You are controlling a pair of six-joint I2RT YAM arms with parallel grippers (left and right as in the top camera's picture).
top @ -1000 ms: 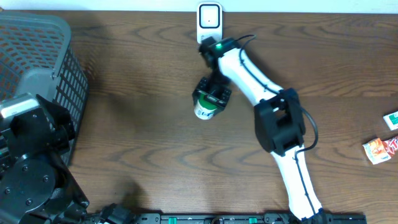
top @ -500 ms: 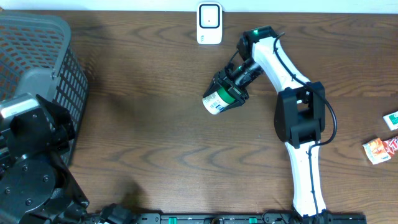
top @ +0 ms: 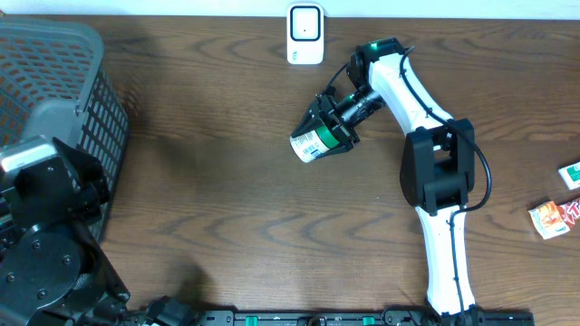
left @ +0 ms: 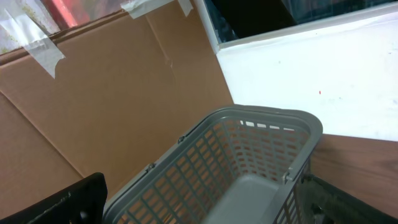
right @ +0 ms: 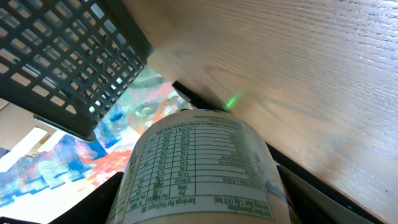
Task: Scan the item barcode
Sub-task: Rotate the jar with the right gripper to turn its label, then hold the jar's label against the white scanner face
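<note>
Can [top: 308, 145], cylindrical and label-wrapped, sits clamped in right gripper [top: 324, 134] over grained wooden table [top: 227, 199]; left gripper [left: 202, 200] gapes.

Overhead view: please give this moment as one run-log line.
right gripper: shut on can | can: tilted, printed label visible | scanner: apart from can | left gripper: open, empty, facing basket

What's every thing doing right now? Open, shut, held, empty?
Right gripper: shut on can.
Can: held, tilted.
Left gripper: open, holding nothing.
Basket: upright, nothing seen inside.
Scanner: untouched.
Packet: lying on table.
</note>
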